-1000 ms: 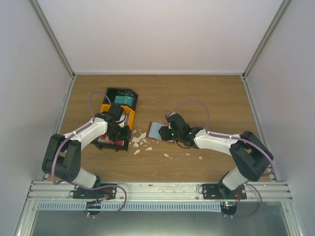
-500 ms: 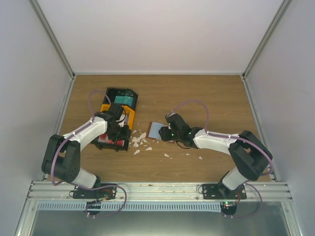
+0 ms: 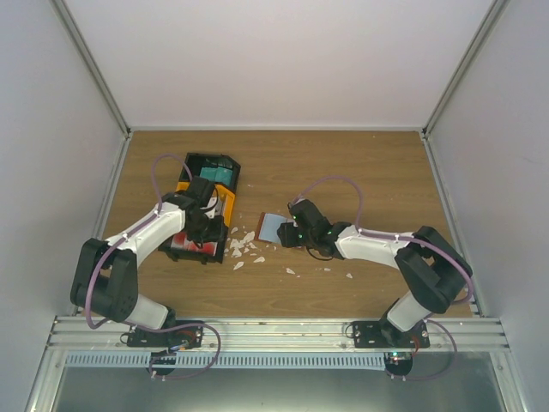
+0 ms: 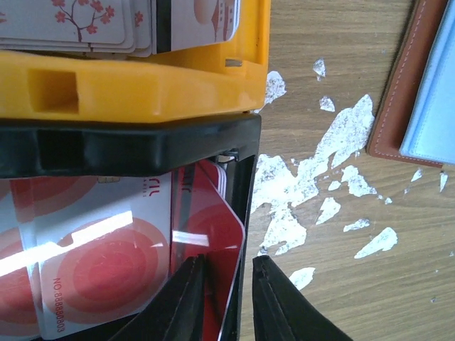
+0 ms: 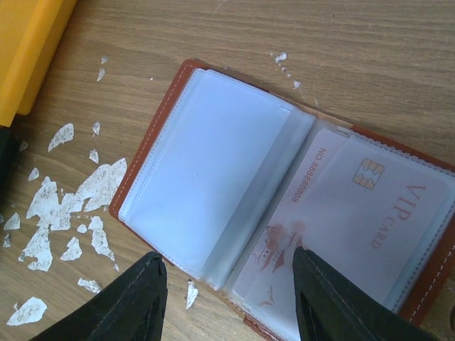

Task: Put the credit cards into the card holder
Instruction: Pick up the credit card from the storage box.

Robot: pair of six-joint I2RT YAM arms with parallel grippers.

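The left gripper [image 4: 227, 264] is lowered into the black end of the compartment tray [image 4: 128, 145], its jaws drawn narrow on either side of the outermost red credit card [image 4: 212, 231]. This card is propped against the tray's side wall, beside the flat red stack [image 4: 92, 263]. The card is not yet clamped. More pale cards [image 4: 78, 21] are kept in the orange section.

The card holder [image 5: 206, 163] is laid open on the table [image 5: 355, 57] among white scraps [image 4: 341, 135], just beside the tray. One sleeve is filled by a VIP card [image 5: 362, 206] and the other is empty. The right gripper [image 5: 227, 254] is held spread over it, grasping nothing.

The grip is best taken on that one card alone. The closure should be finished before any lift, and the card drawn straight up clear of the wall, so that its neighbours are not dragged along.
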